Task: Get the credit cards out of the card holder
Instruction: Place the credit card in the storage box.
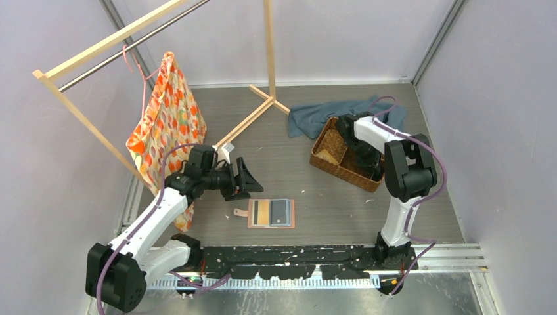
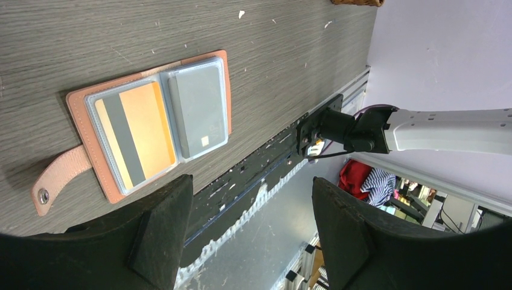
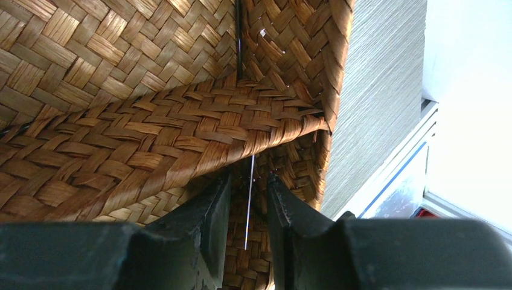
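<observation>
Above the bench left of centre, left gripper (image 2: pixel 250 193): jaws wide, empty, near the card holder (image 2: pixel 77 112), which lies open flat with a tan-gold card (image 2: pixel 142 130) and a grey card (image 2: pixel 199 109) in its sleeves. Right gripper (image 3: pixel 249 178) is inside the woven basket (image 3: pixel 181 139): jaws narrowly parted, thin pale card (image 3: pixel 247 223) edge-on between them, touching neither. Blue-grey cloth (image 1: pixel 315 118) behind the basket.

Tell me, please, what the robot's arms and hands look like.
The left arm and right arm have white links with bulky black joints, and a purple cable runs along each. The left hand and right hand are matte black, each with two wedge-shaped fingers.
</observation>
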You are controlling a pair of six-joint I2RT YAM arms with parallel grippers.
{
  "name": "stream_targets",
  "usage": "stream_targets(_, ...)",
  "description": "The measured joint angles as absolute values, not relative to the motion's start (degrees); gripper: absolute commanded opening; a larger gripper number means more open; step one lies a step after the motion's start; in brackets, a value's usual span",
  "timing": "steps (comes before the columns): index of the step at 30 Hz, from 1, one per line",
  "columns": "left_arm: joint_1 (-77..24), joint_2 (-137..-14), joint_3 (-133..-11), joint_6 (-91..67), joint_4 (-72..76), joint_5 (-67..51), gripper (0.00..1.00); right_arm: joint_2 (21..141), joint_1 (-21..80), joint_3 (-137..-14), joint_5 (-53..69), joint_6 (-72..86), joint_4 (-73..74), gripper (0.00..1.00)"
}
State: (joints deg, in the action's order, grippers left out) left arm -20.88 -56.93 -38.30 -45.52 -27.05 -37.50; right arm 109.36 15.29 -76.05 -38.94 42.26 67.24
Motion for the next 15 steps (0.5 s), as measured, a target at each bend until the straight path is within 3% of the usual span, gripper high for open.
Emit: stream_targets(15, -20.88, -55.83, -38.22, -45.54, -27.94, -37.26, 0.73, 101.34, 15.27, -76.07, -32.29, 41.78, 64.86, 0.38)
